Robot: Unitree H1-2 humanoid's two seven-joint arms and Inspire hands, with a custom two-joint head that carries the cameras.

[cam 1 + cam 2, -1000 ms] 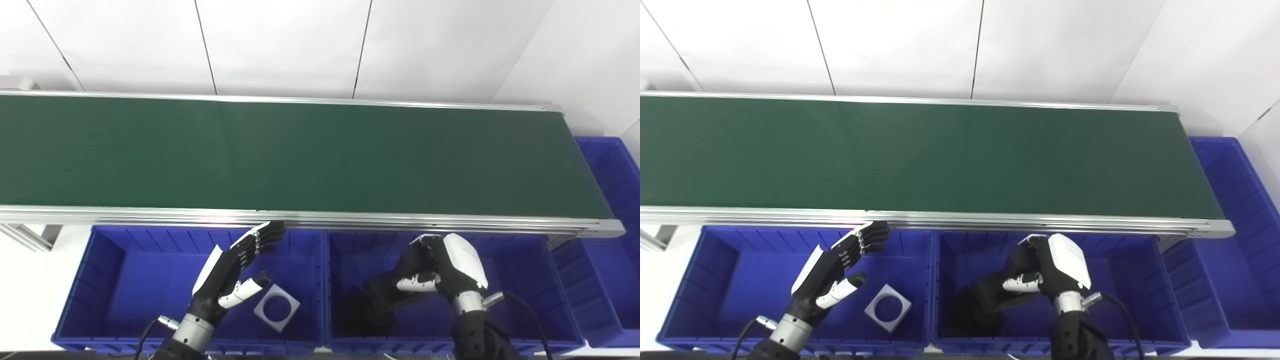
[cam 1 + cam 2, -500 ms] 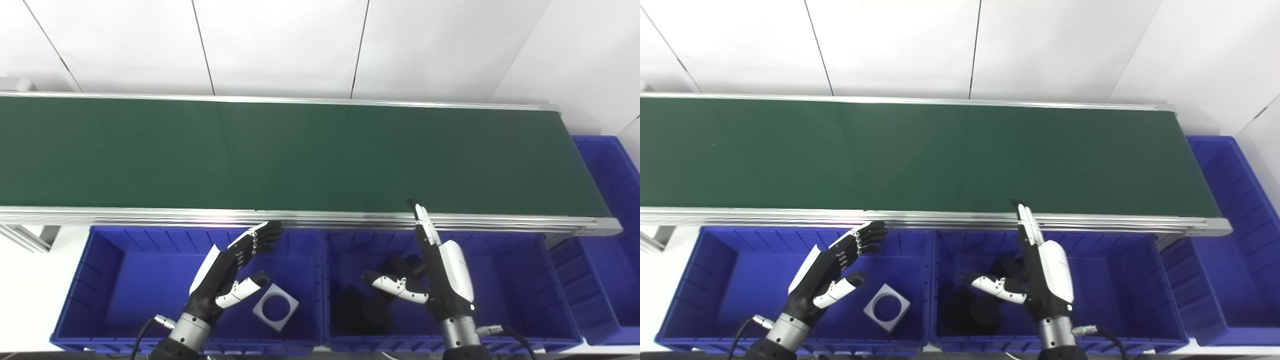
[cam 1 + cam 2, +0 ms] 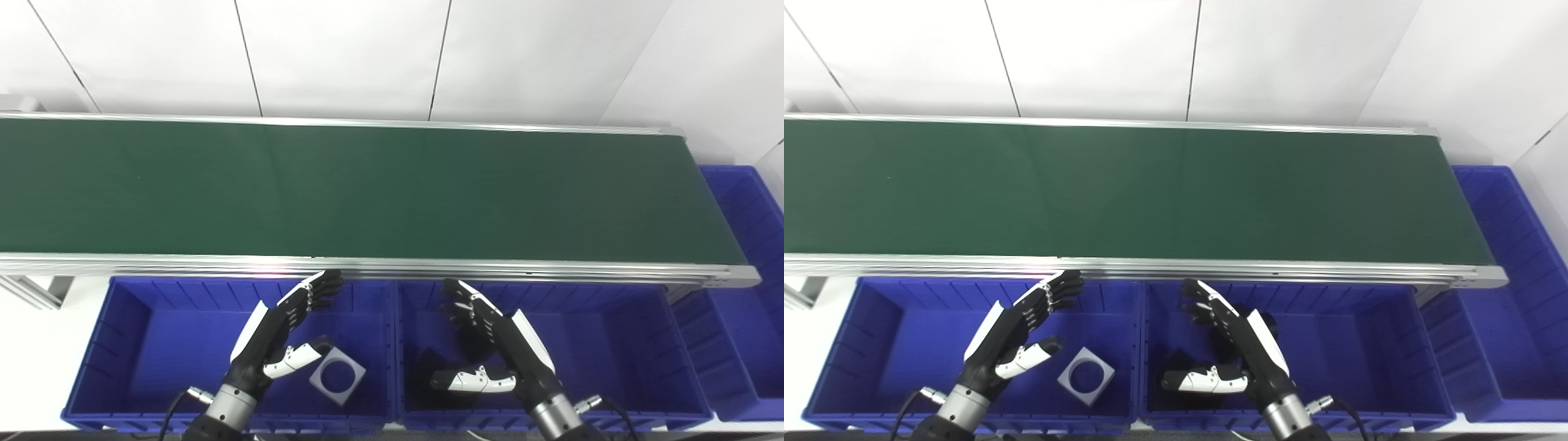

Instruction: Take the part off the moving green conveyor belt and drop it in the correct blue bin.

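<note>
The green conveyor belt (image 3: 367, 190) carries no part. In the middle blue bin (image 3: 612, 324) a black part (image 3: 436, 366) lies on the floor, half hidden under my right hand (image 3: 499, 343). That hand hovers over the bin, open, fingers spread toward the belt's rail and thumb out to the left, holding nothing. Over the left blue bin (image 3: 165, 331) my left hand (image 3: 278, 331) is open too, fingers pointing up at the rail. A white square plate with a round hole (image 3: 337, 384) rests in the left bin just right of that hand's thumb.
A third blue bin (image 3: 750, 245) stands past the belt's right end. The belt's aluminium rail (image 3: 392, 266) runs just above the two near bins. A white wall stands behind the belt.
My right hand, shut on the black part a second ago, has opened and let it drop into the middle bin, then turned its fingers leftward. The left hand has barely moved.
</note>
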